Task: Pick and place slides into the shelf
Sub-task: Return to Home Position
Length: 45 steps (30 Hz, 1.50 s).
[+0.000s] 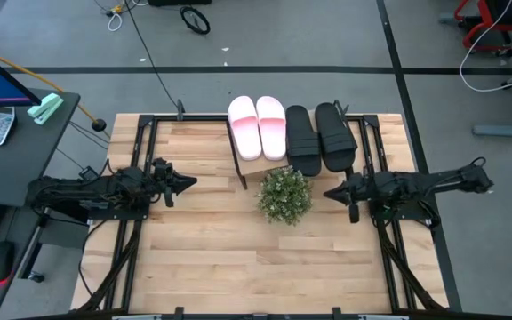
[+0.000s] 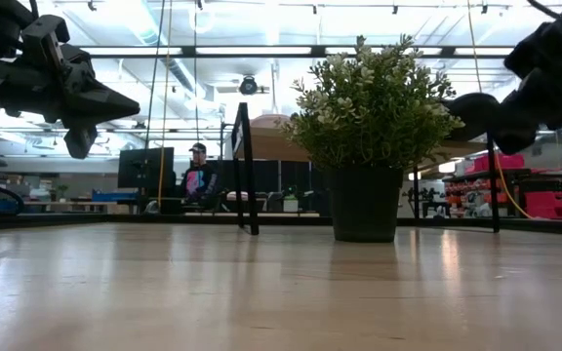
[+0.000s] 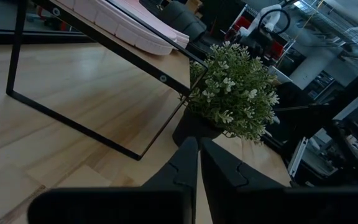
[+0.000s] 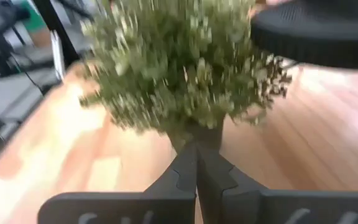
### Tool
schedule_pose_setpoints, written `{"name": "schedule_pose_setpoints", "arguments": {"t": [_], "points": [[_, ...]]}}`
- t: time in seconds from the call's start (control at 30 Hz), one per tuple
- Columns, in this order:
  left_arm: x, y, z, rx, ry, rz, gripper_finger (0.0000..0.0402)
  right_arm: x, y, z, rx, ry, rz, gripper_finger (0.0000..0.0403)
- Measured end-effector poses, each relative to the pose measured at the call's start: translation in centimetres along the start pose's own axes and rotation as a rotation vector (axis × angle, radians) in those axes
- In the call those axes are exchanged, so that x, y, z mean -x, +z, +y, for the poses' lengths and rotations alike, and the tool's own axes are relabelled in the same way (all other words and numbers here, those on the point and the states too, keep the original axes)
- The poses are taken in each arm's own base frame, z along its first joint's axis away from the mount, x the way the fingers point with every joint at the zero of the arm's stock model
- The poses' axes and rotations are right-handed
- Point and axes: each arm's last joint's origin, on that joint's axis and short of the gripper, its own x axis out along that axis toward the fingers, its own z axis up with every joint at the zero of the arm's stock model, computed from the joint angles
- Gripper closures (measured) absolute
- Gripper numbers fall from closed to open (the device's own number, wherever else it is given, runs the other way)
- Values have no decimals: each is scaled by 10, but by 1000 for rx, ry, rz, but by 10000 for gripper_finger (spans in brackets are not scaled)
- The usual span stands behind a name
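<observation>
Slides, four: pink pair point(image 1: 258, 126) and black pair point(image 1: 320, 136) ranged side by side atop shelf point(image 1: 256, 166), stowing apparently complete; left gripper point(image 1: 191, 183) and right gripper point(image 1: 329, 191) flank plant point(image 1: 284, 196), fingers pressed together, empty, left still, right moving.

Left claw point(image 1: 188, 183), right claw point(image 1: 330, 191) pinched closed, empty, tips facing inward.

Overhead ceiling lights point(image 2: 291, 49) are lighting everything brightly and evenly. Low view: desk point(image 2: 213, 292) is catching soft glare, plant point(image 2: 374, 107) is going backlit, pot point(image 2: 364, 200) nearly silhouetted.
</observation>
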Motion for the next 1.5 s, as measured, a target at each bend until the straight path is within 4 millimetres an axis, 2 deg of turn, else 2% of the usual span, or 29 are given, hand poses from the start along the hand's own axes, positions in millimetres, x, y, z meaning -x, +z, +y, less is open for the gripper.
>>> {"name": "schedule_pose_setpoints", "arguments": {"t": [0.4, 0.97, 1.5], "points": [[0, 0, 0, 0, 0, 0, 363, -13, -13, -4, 35, -127, 161, 394], [0, 0, 0, 0, 0, 0, 376, -13, -13, -4, 0, -129, 162, 389], [0, 0, 0, 0, 0, 0, 363, -13, -14, -4, -1, -129, 163, 387]]}}
